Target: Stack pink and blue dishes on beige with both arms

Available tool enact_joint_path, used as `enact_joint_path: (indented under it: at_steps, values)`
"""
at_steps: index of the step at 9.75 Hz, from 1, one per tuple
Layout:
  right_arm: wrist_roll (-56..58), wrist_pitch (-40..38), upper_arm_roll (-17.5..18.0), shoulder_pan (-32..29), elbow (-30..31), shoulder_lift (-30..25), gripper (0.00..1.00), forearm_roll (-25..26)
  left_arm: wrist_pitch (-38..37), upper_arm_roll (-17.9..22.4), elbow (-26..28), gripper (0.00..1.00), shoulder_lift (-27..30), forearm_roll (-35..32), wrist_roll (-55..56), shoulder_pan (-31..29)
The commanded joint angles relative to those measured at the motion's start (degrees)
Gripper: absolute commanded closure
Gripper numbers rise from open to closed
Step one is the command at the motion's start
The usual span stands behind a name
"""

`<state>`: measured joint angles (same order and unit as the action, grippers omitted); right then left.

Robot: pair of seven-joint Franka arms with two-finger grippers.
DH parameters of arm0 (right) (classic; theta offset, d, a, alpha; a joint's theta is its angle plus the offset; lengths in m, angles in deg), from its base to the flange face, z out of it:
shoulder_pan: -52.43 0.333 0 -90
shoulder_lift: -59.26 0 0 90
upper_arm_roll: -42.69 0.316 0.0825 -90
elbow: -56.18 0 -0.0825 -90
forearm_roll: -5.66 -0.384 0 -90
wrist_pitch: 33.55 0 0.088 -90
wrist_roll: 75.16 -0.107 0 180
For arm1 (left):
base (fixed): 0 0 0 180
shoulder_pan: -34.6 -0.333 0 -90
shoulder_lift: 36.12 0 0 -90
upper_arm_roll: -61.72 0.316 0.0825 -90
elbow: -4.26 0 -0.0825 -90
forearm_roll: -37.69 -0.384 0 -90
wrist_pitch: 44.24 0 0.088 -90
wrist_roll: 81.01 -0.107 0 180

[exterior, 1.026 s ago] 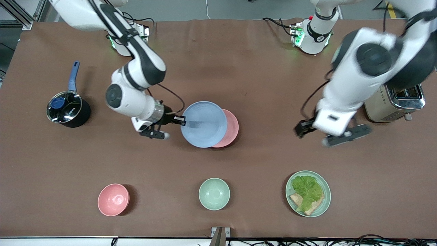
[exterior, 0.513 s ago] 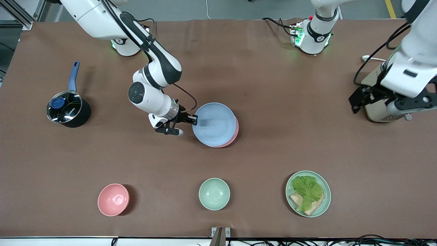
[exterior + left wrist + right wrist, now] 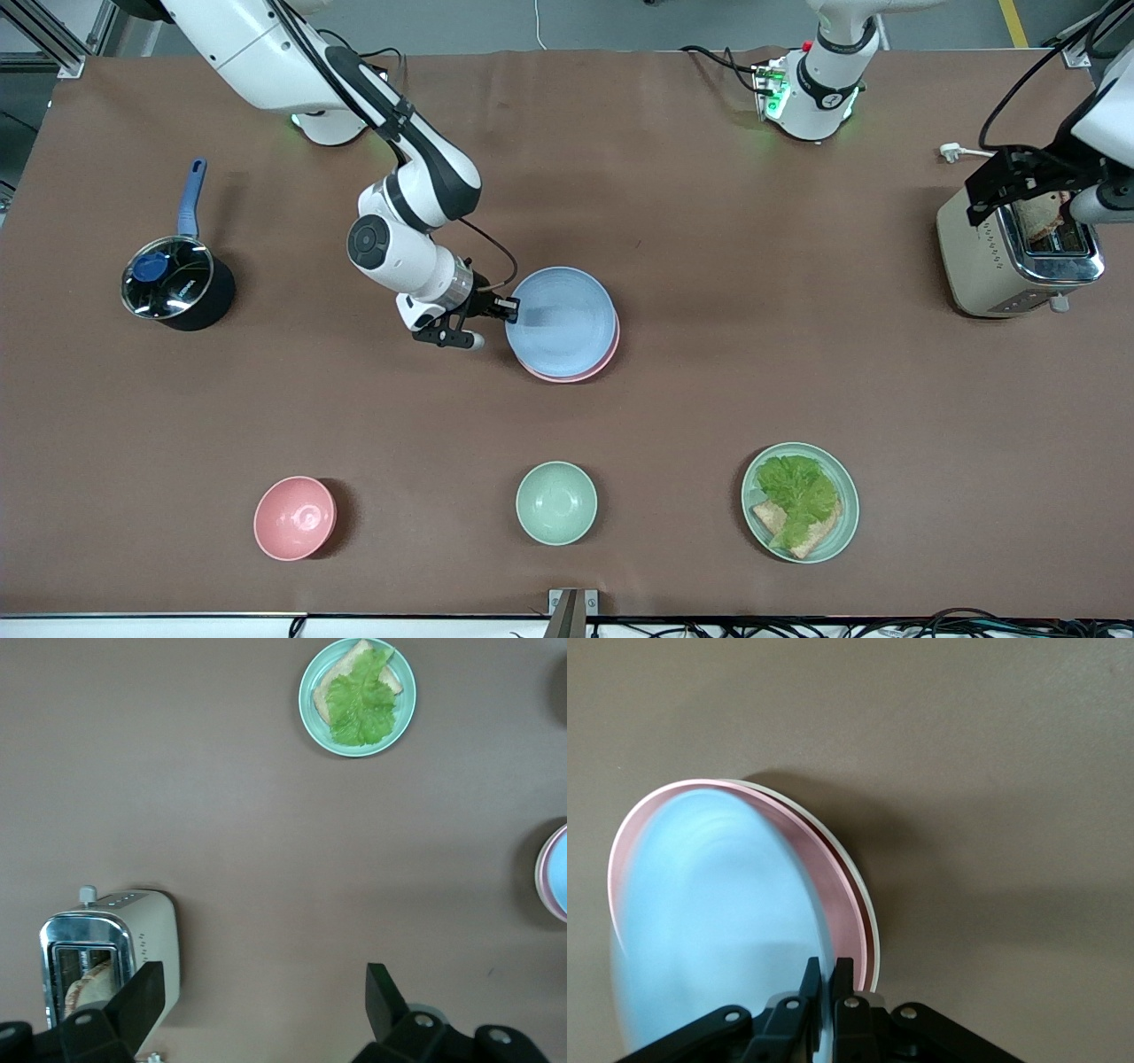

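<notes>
- Three plates make one stack near the middle of the brown table (image 3: 673, 266): the light blue plate (image 3: 562, 321) on top, the pale pink plate (image 3: 609, 347) under it showing as a thin crescent, and the cream-beige plate (image 3: 859, 895) at the bottom, seen only as a pale rim in the right wrist view.
- Blue sits almost squarely over pink, shifted slightly toward the right arm's end of the table.
- Right gripper (image 3: 507, 309) is at the blue plate's rim on the side toward the right arm's end, its fingers (image 3: 843, 979) pinched together on that rim.
- Left gripper (image 3: 1019, 182) hangs over the toaster (image 3: 1010, 257) at the left arm's end of the table, well apart from the stack, its fingers (image 3: 381, 997) spread wide with nothing between them.
- Bread (image 3: 1041, 217) stands in the toaster's slot.
- Nearer the front camera than the stack stand a pink bowl (image 3: 294, 517), a mint-green bowl (image 3: 555, 502) and a mint-green plate (image 3: 846, 505) carrying lettuce (image 3: 797, 492) and bread, the plate lying toward the left arm's end.
- Toward the right arm's end sits a black saucepan (image 3: 175, 288) with a blue handle and a glass lid.
</notes>
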<state>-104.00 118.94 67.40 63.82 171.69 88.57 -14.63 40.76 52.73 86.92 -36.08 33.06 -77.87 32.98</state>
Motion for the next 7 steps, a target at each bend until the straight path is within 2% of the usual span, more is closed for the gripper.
enact_joint_path:
  at_steps: [1,2,3,4,5,7]
  values:
    - [-0.3,1.4,0.2,-0.4,1.3,-0.3,0.59,0.8,-0.4,1.4,4.3,0.00,1.9,1.0,-2.4,0.4]
    - [-0.1,1.1,0.1,-1.0,1.2,-1.0,0.33,0.8,-0.4,1.4,4.4,0.00,2.2,1.0,-3.0,0.1]
    - [0.0,1.0,0.1,-1.9,0.9,-2.0,0.14,1.0,-0.2,1.4,4.3,0.00,1.7,1.1,-3.0,0.1]
    - [0.3,-0.3,-0.1,-3.0,0.5,-4.2,0.00,3.0,-0.2,1.3,4.2,0.00,1.6,1.1,-3.1,0.1]
    - [0.3,-6.3,-0.4,-5.0,-0.2,-6.9,0.00,7.5,-0.2,1.3,4.2,0.00,1.5,1.1,-3.1,0.2]
    - [-0.2,-23.3,-0.4,-8.4,-3.0,-14.4,0.00,14.4,-0.1,1.4,3.8,0.00,1.5,2.3,-3.1,0.0]
